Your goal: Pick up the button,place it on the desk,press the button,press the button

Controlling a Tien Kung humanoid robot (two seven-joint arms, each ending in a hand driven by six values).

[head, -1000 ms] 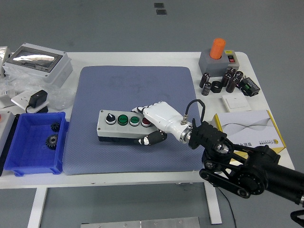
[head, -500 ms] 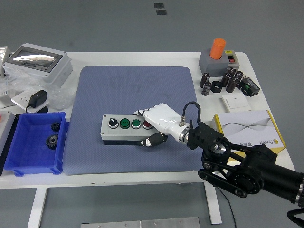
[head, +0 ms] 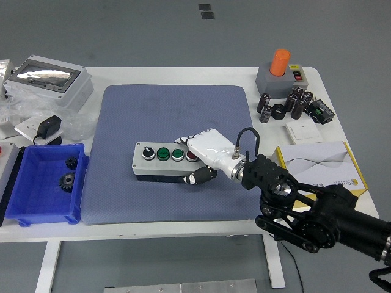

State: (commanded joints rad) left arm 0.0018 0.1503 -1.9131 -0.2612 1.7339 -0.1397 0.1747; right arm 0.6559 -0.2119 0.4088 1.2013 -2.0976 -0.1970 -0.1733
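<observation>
My right hand (head: 204, 152) grips the right end of the button box (head: 165, 161). The fingers (head: 186, 142) curl over the top of the box at its red button (head: 190, 155); the thumb (head: 197, 177) presses against the near side face. The fingers are closed around the box, not spread. I cannot tell whether the box rests on the mat (head: 171, 152) or is lifted just clear of it.

The box is grey, long and narrow, lying lengthwise left to right. Along its top, from my hand outward: the red button partly under my fingers, two green buttons (head: 170, 154), then a black knob (head: 147, 151) at the left end.

The box lies over the middle of the blue-grey mat, toward its near half. The mat covers the centre of the white table (head: 153, 232).

Left of the box, just off the mat's left edge, stands a blue bin (head: 44, 183) holding two dark gears (head: 66, 180). Beyond the bin, far-left of the box, lie a black adapter (head: 49, 129) and a grey case (head: 47, 82) with a clear lid.

Right of the box, past my wrist, lies a white and yellow carton (head: 321, 165). Far-right of the box stand a grey base with an orange cylinder (head: 280, 62), a cluster of black capacitors (head: 287, 104) and a white switch plate (head: 303, 132).

My black right arm (head: 317, 213) enters from the lower right corner.
</observation>
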